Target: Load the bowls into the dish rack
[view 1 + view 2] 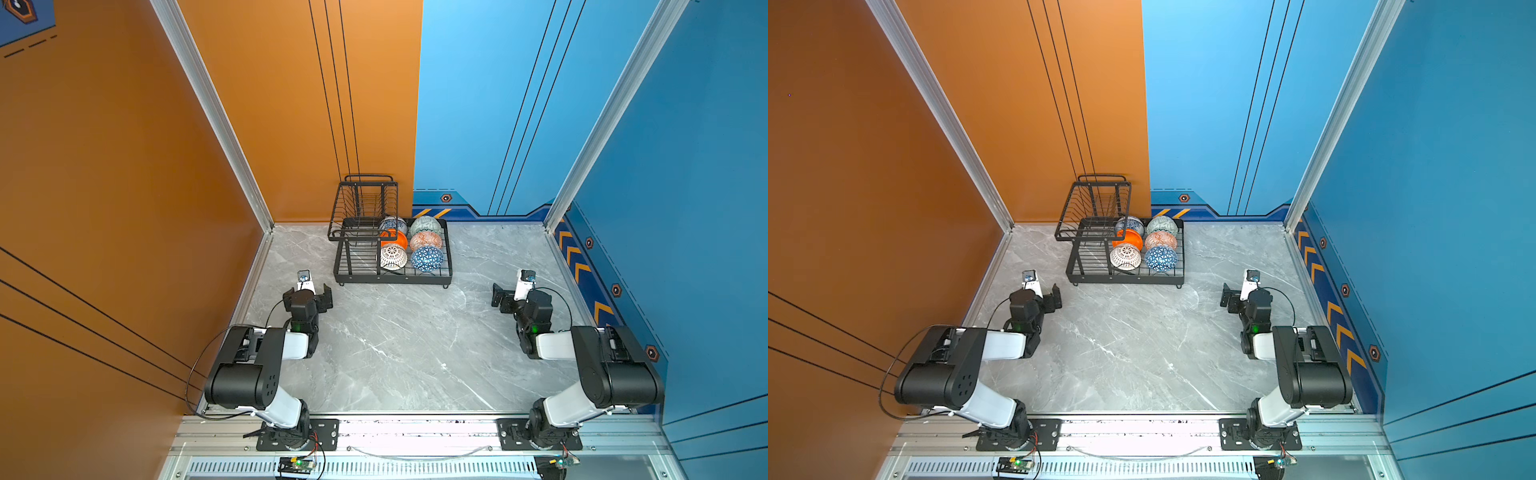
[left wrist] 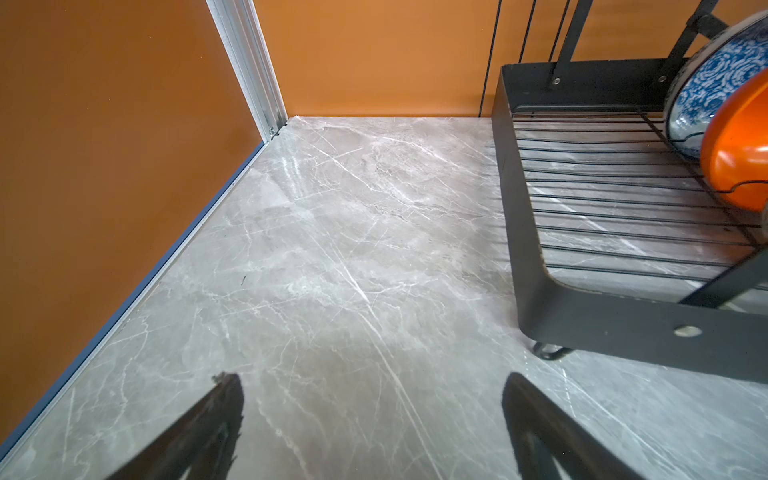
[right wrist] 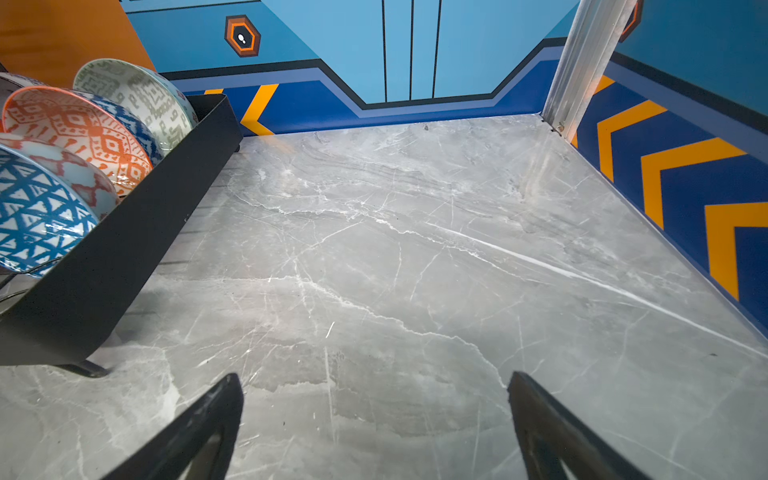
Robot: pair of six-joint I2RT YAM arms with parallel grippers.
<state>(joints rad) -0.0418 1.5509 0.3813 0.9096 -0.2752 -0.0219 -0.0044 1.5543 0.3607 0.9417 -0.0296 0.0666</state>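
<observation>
Black wire two-tier dish rack (image 1: 395, 278) at the far middle of a grey marble table (image 1: 395, 353). On edge in the right of its lower tray, six in two columns of three, near to far: white lattice bowl (image 1: 392, 256), plain orange bowl (image 1: 394, 240), blue floral bowl (image 1: 392, 225); blue triangle bowl (image 1: 427, 257), orange geometric bowl (image 1: 425, 240), pale green bowl (image 1: 426, 225). Left gripper (image 2: 374, 382) and right gripper (image 3: 374, 380) hover nearer, well apart from the rack, fingers spread wide, empty.
</observation>
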